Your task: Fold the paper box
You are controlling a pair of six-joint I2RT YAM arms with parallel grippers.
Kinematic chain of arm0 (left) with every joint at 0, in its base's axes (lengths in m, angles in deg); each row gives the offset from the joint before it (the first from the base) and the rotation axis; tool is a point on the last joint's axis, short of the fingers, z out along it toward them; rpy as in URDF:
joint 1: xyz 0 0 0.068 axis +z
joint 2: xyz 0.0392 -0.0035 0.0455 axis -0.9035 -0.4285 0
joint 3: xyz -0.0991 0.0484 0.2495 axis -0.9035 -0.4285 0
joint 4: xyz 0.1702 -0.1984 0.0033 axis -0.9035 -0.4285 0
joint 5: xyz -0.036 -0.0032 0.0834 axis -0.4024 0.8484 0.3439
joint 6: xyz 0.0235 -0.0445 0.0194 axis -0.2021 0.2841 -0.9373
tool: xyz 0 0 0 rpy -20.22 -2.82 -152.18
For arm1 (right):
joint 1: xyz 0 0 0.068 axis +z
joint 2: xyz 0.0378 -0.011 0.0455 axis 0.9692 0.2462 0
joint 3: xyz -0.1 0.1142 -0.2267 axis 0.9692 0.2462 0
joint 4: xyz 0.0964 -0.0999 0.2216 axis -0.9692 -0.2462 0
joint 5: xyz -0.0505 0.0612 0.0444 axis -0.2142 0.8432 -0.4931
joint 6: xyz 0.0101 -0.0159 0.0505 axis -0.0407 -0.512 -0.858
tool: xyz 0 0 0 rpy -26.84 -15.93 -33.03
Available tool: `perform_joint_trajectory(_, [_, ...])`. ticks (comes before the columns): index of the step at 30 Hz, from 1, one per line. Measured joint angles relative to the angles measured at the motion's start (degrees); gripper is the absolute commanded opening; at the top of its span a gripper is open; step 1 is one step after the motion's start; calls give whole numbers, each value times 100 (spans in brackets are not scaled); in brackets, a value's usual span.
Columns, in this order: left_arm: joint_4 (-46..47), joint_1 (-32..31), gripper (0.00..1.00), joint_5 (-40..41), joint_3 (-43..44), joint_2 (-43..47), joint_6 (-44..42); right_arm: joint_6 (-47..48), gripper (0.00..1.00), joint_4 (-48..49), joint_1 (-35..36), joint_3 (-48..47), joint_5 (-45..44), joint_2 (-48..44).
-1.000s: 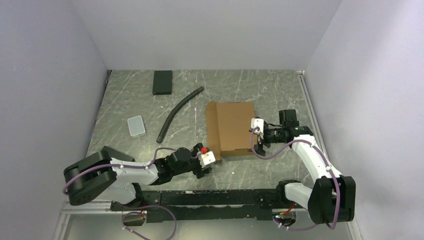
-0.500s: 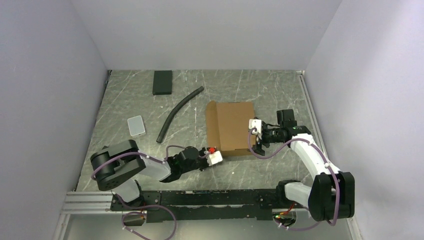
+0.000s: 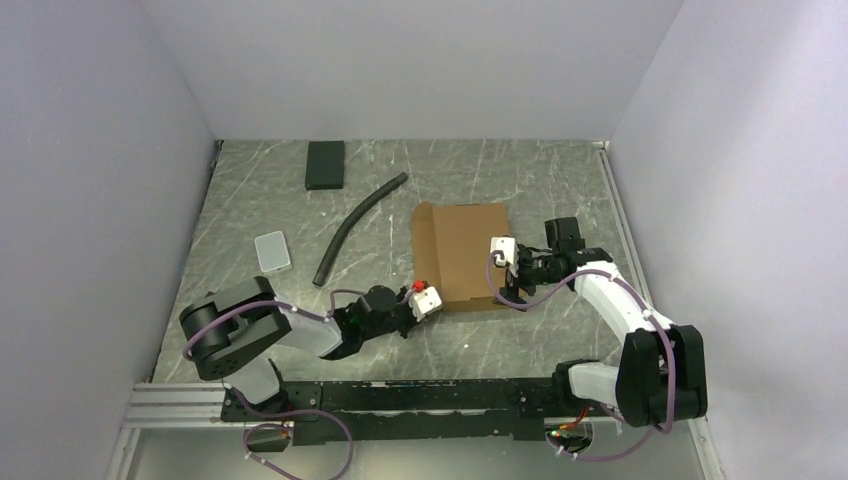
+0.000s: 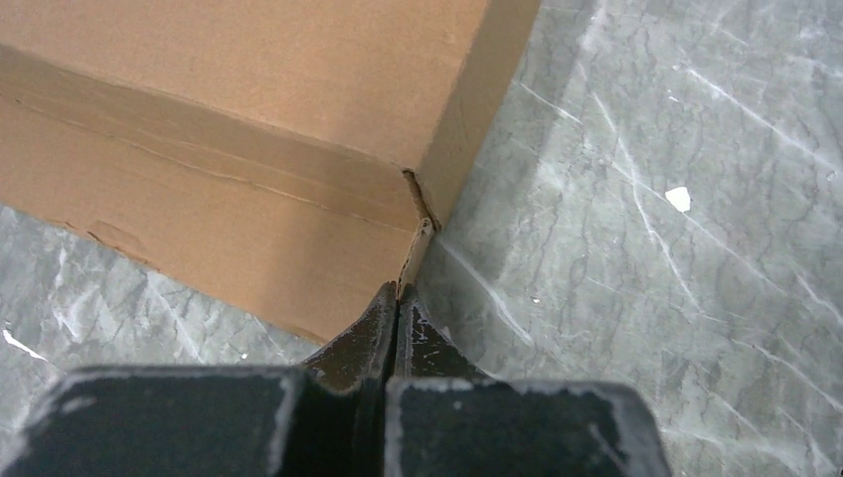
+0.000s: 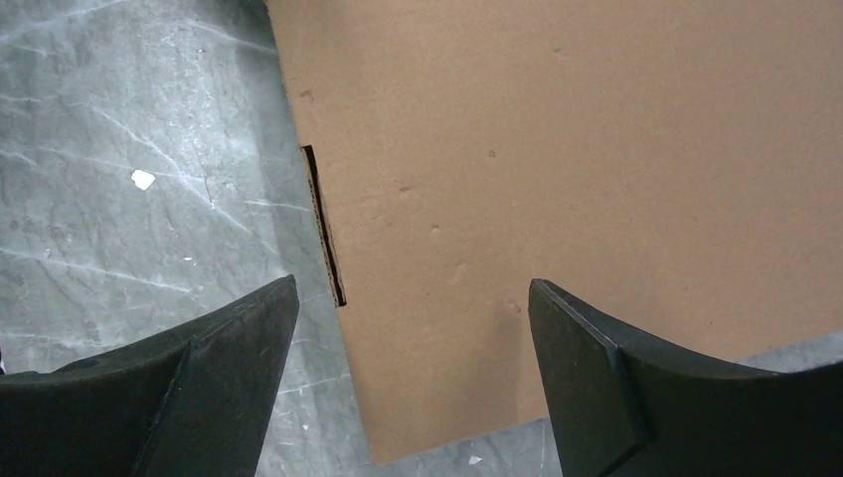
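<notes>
The paper box (image 3: pixel 462 255) is a flat brown cardboard rectangle lying mid-table, with a narrow flap raised along its left side. My left gripper (image 3: pixel 436 303) lies low at the box's near left corner. In the left wrist view, my left gripper (image 4: pixel 398 294) is shut, with the thin edge of the paper box's (image 4: pixel 249 119) corner flap pinched at its tips. My right gripper (image 3: pixel 506 272) hovers over the box's near right part. In the right wrist view, my right gripper (image 5: pixel 413 286) stands open, straddling the edge of the paper box (image 5: pixel 596 149) with nothing gripped.
A small black block (image 3: pixel 324 165) lies at the back left. A black hose (image 3: pixel 358 225) runs diagonally left of the box, and a small pale rectangular pad (image 3: pixel 272 251) sits further left. Grey walls close in three sides.
My left arm has reached right to the box's near left corner and its jaws have shut there. My right gripper has lowered slightly over the box, still open.
</notes>
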Motion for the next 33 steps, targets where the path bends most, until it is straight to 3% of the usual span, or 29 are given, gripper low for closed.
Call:
perform_joint_trajectory(7, [-1128,345,0,-538,654,59,411,-216,88,101,20,0,-175,107])
perform_joint_trajectory(16, [-2345,446,0,-1012,1333,122,332,-437,83,264,136,-13,-275,273])
perform_joint_trajectory(23, [-2793,450,0,-1237,1552,120,291,-723,86,181,142,-247,-199,350])
perform_joint_trajectory(27, [-2833,470,0,-1335,1589,120,289,-1058,88,52,-260,-551,251,315])
perform_joint_trajectory(31, [-2839,485,0,-1403,1596,120,291,-1878,91,184,-876,-614,706,256])
perform_joint_trajectory(33, [-2835,490,0,-1443,1598,116,293,-2800,92,507,-1119,-612,654,293])
